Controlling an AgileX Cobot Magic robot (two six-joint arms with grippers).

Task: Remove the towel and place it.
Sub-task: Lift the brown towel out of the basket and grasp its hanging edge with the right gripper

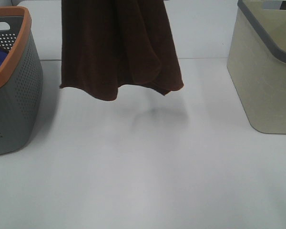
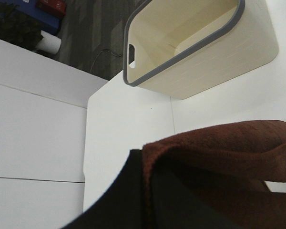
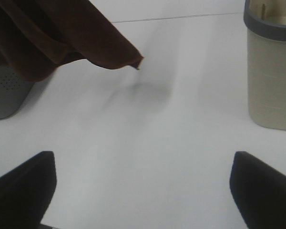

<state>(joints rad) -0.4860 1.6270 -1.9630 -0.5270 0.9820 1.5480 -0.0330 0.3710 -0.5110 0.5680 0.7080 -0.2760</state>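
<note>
White table (image 1: pixel 143 181), brown towel (image 1: pixel 119 47) hanging above it (hem rippled), left gripper (image 2: pixel 145 171) clamped on towel, right gripper (image 3: pixel 142 162) spread wide.

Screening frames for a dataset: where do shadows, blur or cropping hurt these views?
Exterior high: the towel is cropped at the top and casts a soft grey shadow on the table. Left wrist: evenly lit, the beige bin crisp. Right wrist: the right gripper shows only dark, soft-edged fingertips.
</note>
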